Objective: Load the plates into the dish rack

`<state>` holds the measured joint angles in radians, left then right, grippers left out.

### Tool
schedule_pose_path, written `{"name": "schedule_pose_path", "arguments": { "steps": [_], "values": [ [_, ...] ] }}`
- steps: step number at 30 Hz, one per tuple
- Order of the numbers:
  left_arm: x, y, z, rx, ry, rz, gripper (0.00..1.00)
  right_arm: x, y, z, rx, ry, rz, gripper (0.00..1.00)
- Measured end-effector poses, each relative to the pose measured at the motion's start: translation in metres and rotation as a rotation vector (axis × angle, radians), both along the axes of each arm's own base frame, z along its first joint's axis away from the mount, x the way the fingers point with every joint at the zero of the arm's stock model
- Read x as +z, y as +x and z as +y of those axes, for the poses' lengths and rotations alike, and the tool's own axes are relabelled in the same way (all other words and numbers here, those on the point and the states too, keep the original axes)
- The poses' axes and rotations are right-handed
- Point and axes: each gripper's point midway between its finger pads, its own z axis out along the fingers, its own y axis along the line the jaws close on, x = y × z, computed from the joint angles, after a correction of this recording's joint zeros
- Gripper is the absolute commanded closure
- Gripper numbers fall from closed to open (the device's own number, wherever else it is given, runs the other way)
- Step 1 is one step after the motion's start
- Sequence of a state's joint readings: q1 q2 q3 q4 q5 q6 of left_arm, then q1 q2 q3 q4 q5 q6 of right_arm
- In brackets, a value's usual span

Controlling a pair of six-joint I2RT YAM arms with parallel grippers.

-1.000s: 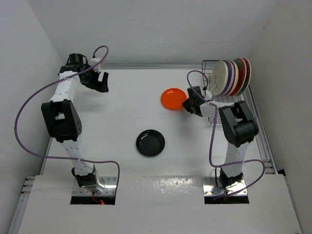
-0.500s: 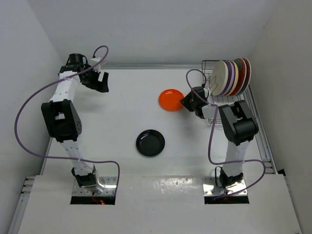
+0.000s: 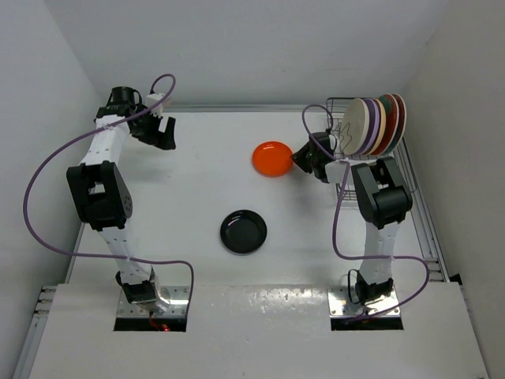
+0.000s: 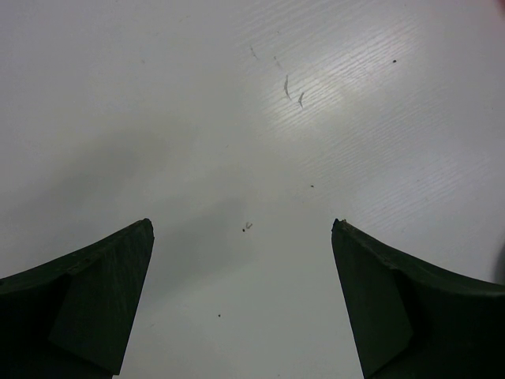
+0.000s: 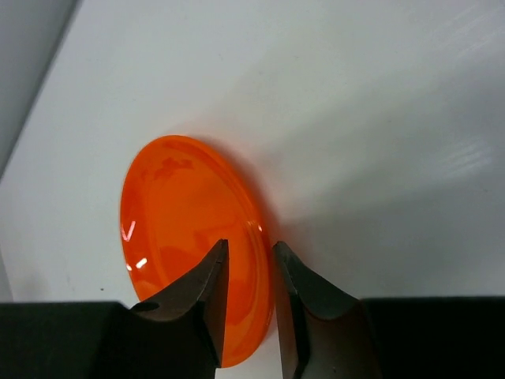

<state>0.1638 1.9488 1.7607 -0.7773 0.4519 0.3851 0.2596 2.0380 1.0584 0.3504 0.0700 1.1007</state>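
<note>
My right gripper (image 3: pixel 302 160) is part open at the rim of the small bright orange plate (image 3: pixel 271 158), which lies flat on the table; in the right wrist view the plate's rim is between my fingers (image 5: pixel 209 292). The small glossy black plate (image 3: pixel 243 231) lies flat mid-table. The dish rack (image 3: pixel 341 106) at the far right holds several upright plates, cream (image 3: pixel 357 126) in front, then lavender, pale orange and red. My left gripper (image 3: pixel 162 136) is open and empty at the far left, over bare table (image 4: pixel 245 229).
White walls close in the table on the left, back and right. The rack's wire floor (image 3: pixel 371 162) extends toward my right arm. A purple cable (image 3: pixel 316 126) loops near the rack's front.
My right gripper has slid the orange plate slightly left along the table. The left arm has not moved.
</note>
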Motion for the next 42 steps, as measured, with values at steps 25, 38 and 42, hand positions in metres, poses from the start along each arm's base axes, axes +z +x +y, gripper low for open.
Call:
{"name": "schedule_pose_path", "arguments": {
  "steps": [25, 38, 42],
  "values": [
    [0.000, 0.000, 0.000, -0.005, 0.004, -0.002, 0.00, -0.001, 0.001, 0.007, -0.034, 0.048, 0.217, 0.60],
    [0.000, 0.000, 0.000, -0.008, 0.001, -0.002, 0.00, -0.014, -0.036, -0.004, -0.020, -0.191, 0.313, 0.45],
    [0.000, 0.000, -0.001, -0.010, -0.002, -0.002, 0.00, -0.012, -0.050, 0.017, 0.103, -0.280, 0.324, 0.36]
  ]
}}
